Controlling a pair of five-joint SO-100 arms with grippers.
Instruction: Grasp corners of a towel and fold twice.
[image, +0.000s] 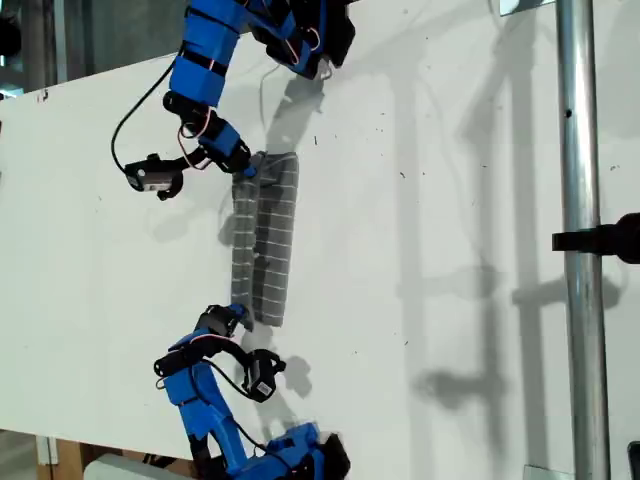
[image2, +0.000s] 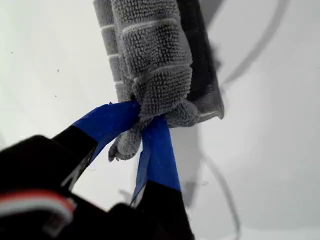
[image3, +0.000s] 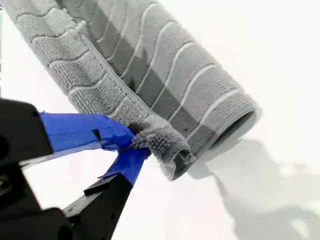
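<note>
First wrist view is showing my first gripper (image2: 142, 125) with its blue-taped jaws pressing together on a bunched corner (image2: 131, 140) of the towel (image2: 155, 60), a tuft of pile sticking out below the pinch. Second wrist view is showing my second gripper (image3: 131, 144) doing the same, its jaws pinching another corner (image3: 162, 140) where the cloth is curling over into a loose tube.

Outward from the jaws, the towel (image: 265, 235) is lying as a narrow doubled strip on the white desk (image: 450, 250), running between the two arms in the exterior view. I cannot match either arm there to its wrist view with certainty.

Judging by how it is crumpling and rolling, the cloth is light, soft and limp, and it is likely sagging wherever it is unsupported. The terry pile is probably giving the taped jaws good friction, so slipping seems a small risk. Corners are the best hold, since both layers can be caught together there.

It is grey with thin pale parallel stripes, a stitched edge and rounded tips.
</note>
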